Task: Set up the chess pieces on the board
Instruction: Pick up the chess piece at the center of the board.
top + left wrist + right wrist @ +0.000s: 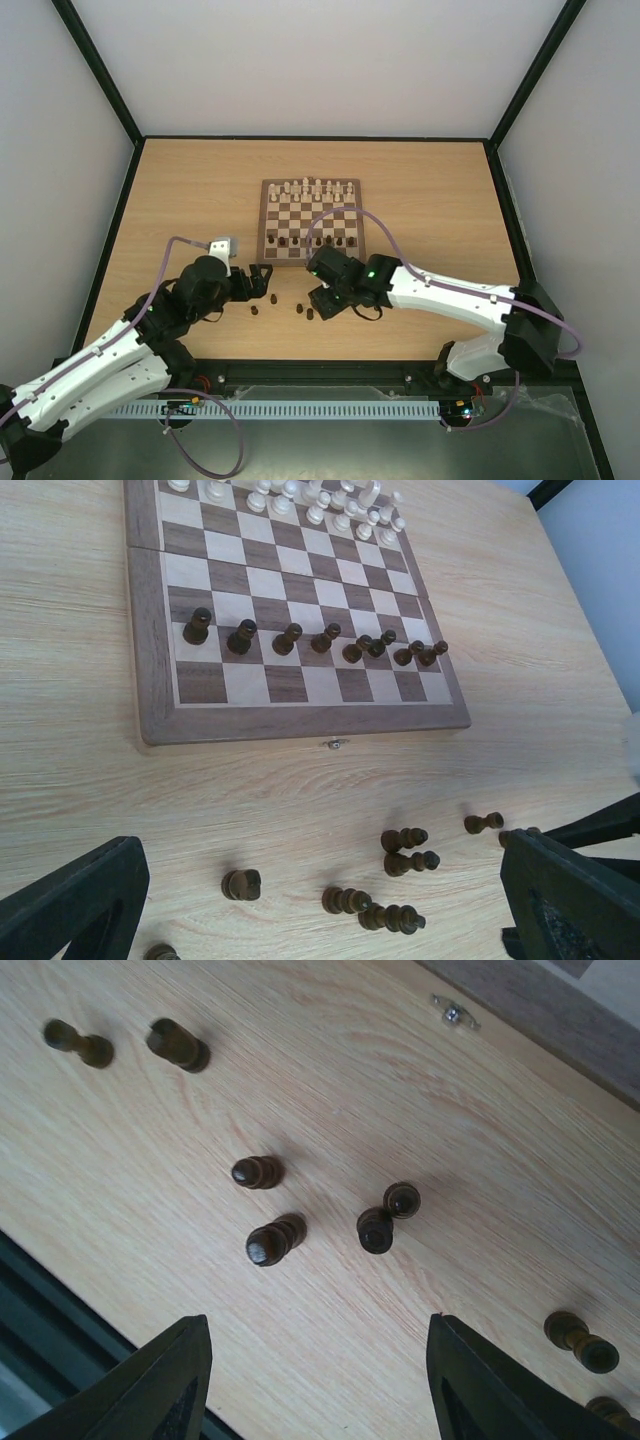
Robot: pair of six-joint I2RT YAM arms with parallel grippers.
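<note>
The board (265, 222) lies mid-table, with a row of dark chess pieces (241, 636) standing on its second near rank. Several more dark pieces (404, 840) stand upright on the tabletop in front of it. My left gripper (262, 279) is wide open and low over the wood, with its fingers (75, 900) on either side of the loose pieces. None of them is touched. Just right of the scatter, my right gripper (318, 1375) is open above bare wood. The nearest pieces (274, 1241) lie a little beyond its fingertips (175, 1380).
Cream-white chessmen (312, 187) fill the board's far ranks. A small metal clasp (337, 744) sits on the board's near edge. The table's dark front rail (40, 1290) runs close behind the right gripper. Black frame posts and walls enclose the table.
</note>
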